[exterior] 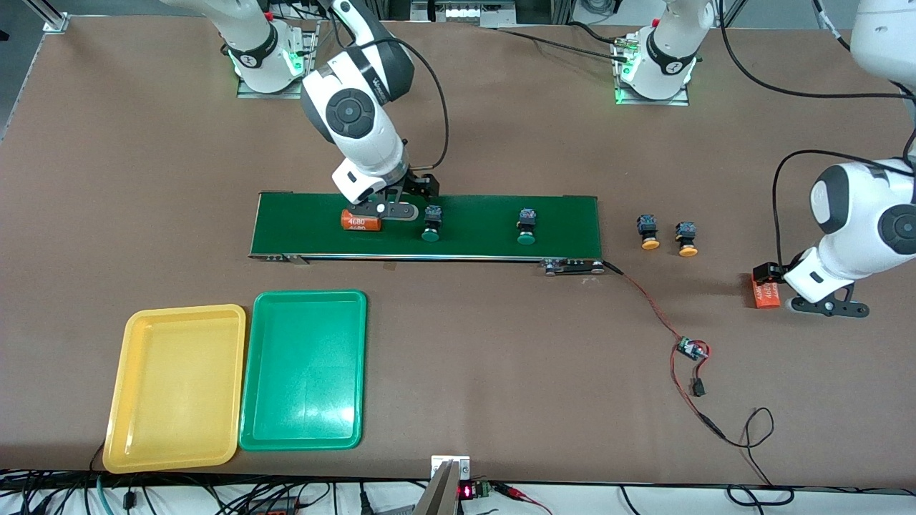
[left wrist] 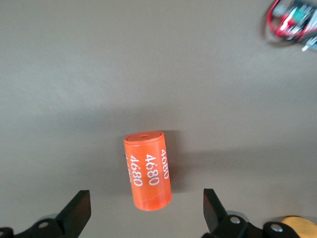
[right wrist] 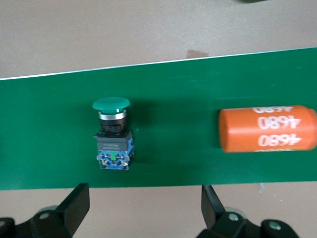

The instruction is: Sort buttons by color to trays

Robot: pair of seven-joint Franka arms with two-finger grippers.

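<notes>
Two green-capped buttons [exterior: 431,223] [exterior: 527,227] lie on the dark-green belt [exterior: 486,214]. Two orange-yellow-capped buttons [exterior: 649,232] [exterior: 688,238] lie on the table off the belt's end toward the left arm. The yellow tray [exterior: 175,386] and the green tray [exterior: 304,368] lie side by side, empty, nearer the front camera. My right gripper [exterior: 395,211] is open and empty over the belt's edge; one green button [right wrist: 113,134] shows in its wrist view, with the gripper [right wrist: 143,208] apart from it. My left gripper [exterior: 830,306] [left wrist: 144,213] is open and empty.
An orange cylinder marked 4680 [exterior: 361,222] [right wrist: 267,129] lies on the belt beside the right gripper. Another orange cylinder [exterior: 766,293] [left wrist: 147,171] lies on the table just ahead of the left gripper's fingers. A small circuit board [exterior: 690,349] with red wires runs from the belt's end.
</notes>
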